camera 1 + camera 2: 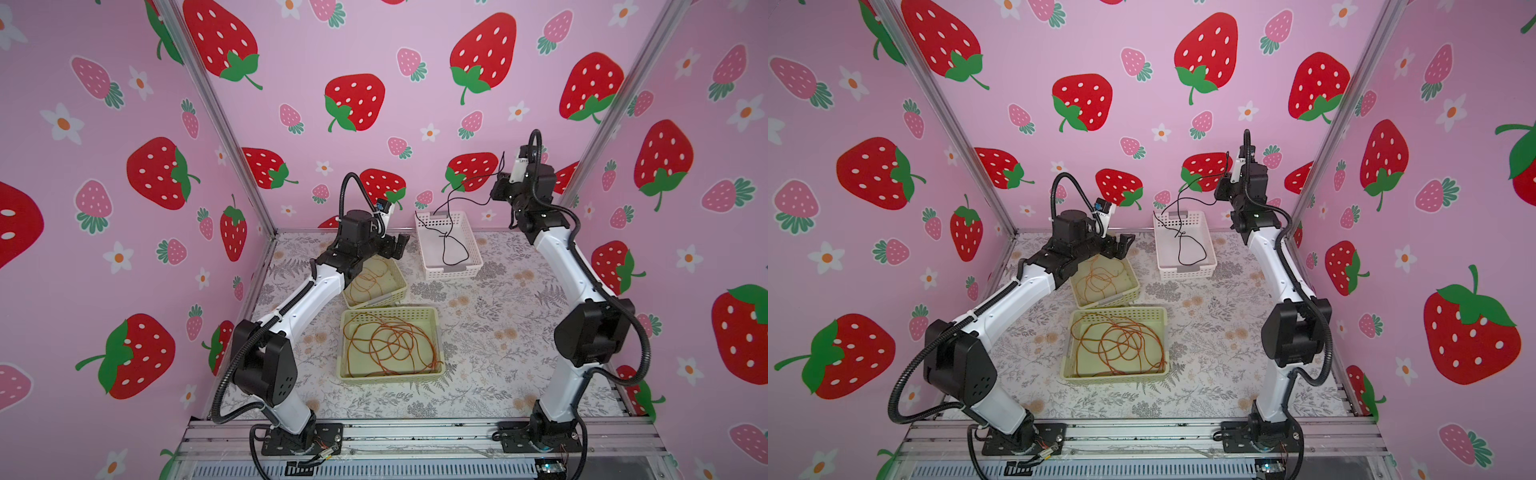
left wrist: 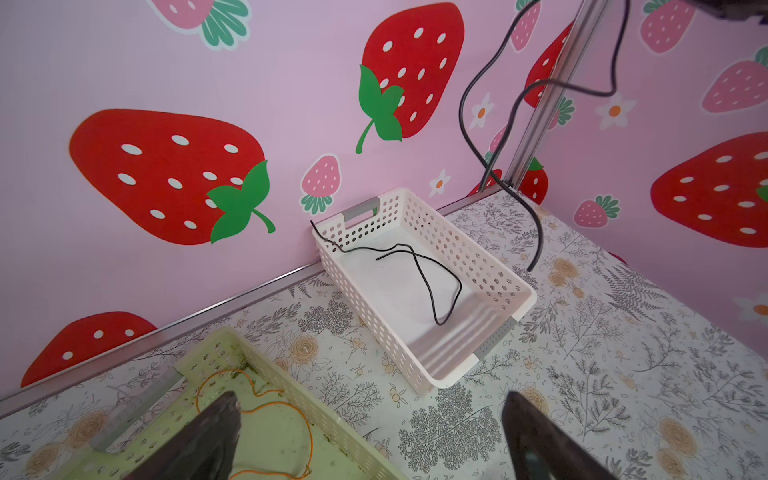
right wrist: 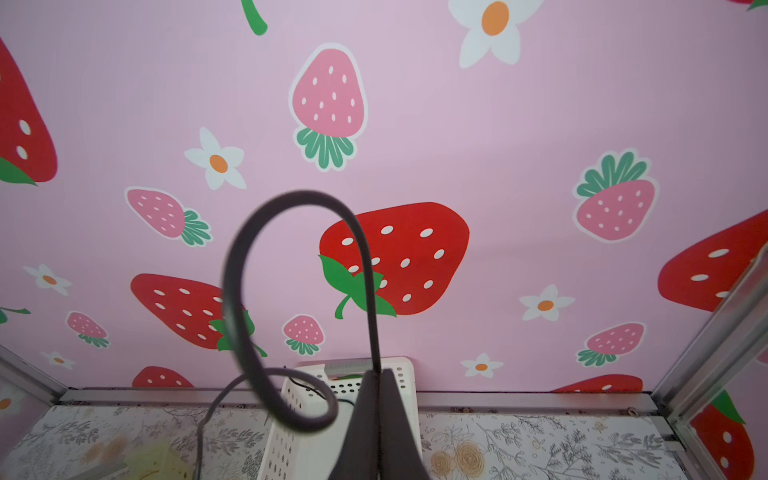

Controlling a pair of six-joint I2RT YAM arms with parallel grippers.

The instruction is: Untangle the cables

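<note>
1. Black cables (image 3: 233, 270): thin and limp. The upper part of one is pinched in the closed right pincer (image 3: 381, 382), high above the white basket (image 1: 453, 271), and curls into an open loop just past the fingertips. From there its two ends hang free in the air. The other cable lies on the basket floor in one loose loop that crosses itself. One end pokes over the far rim.
2. Near orange cables (image 1: 395, 340): thin wire heaped in many overlapping loops, filling the near yellow basket (image 1: 388, 312); count unclear.
3. Far orange cable (image 1: 370, 282): looser coils lying flat in the far yellow basket (image 1: 400, 286), partly hidden under the left arm.
</note>
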